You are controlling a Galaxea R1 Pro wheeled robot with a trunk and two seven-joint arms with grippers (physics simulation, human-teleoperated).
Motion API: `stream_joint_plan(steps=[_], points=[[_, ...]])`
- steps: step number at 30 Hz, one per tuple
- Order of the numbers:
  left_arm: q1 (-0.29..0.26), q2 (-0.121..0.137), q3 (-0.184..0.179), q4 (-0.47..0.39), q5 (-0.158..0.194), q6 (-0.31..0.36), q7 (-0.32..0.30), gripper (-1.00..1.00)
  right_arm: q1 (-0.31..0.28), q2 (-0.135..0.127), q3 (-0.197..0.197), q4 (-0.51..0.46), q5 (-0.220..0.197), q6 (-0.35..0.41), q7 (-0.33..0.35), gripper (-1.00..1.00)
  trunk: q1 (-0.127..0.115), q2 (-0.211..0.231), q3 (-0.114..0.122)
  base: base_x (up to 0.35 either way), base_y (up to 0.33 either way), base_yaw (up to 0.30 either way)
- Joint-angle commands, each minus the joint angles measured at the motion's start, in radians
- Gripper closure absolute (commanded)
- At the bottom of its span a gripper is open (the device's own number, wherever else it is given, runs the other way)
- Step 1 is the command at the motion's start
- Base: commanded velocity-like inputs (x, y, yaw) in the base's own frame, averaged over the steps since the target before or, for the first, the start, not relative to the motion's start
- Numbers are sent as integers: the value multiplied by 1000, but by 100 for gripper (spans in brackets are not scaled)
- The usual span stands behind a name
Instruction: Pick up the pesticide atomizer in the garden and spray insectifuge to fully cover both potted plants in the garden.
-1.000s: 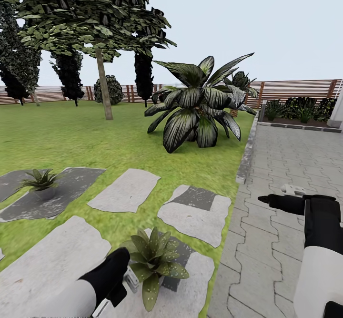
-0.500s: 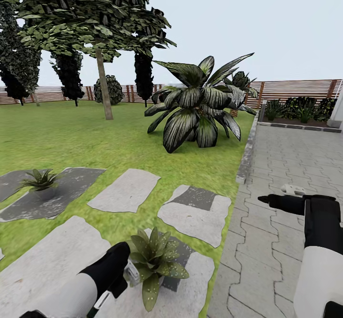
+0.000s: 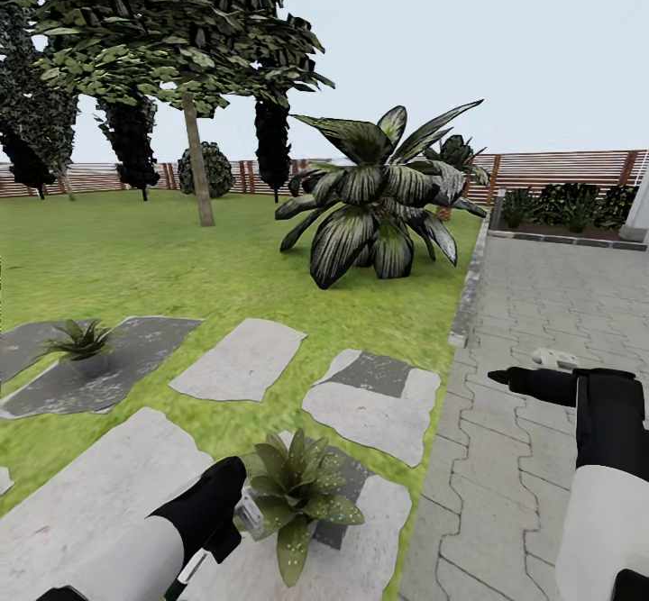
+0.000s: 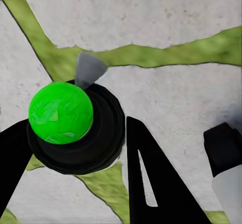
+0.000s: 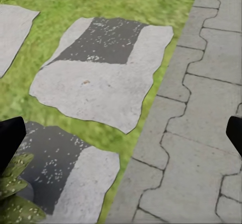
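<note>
The pesticide atomizer is clamped between the black fingers of the left gripper, its pale nozzle held just beside the leaves of the nearer potted plant, which stands on a pale stone slab. The right gripper is held over the paved path, well apart from that plant, with its finger tips seen spread wide at the edges of the right wrist view. The second potted plant is set on a darker slab farther across the lawn from the nearer plant.

Green-bodied pesticide atomizer, speckled potted plant
</note>
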Motion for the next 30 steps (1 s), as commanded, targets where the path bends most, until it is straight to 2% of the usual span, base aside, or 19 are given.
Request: stream_joint_plan(steps=[1,8,15,23,30], points=[[-1,0,-3,-1,-11,1,-10,100,-1,0,-2,-1,10,2,11,-100,0,-1,-1,-9,290,0],[-2,0,-2,-2,-10,1,-10,100,-1,1,-2,-1,10,1,11,-100,0,-1,-1,-2,301,-17],[-3,0,-3,-2,-11,1,-10,100,-1,0,-2,-1,11,2,11,-100,0,-1,-1,0,290,-221],[-3,0,-5,-2,-11,1,-10,100,-1,0,-2,-1,10,2,11,-100,0,-1,-1,0,28,-267],[-10,0,-4,-2,-11,1,-10,100,-1,1,-2,-1,10,2,10,-100,0,-1,-1,99,195,-48]])
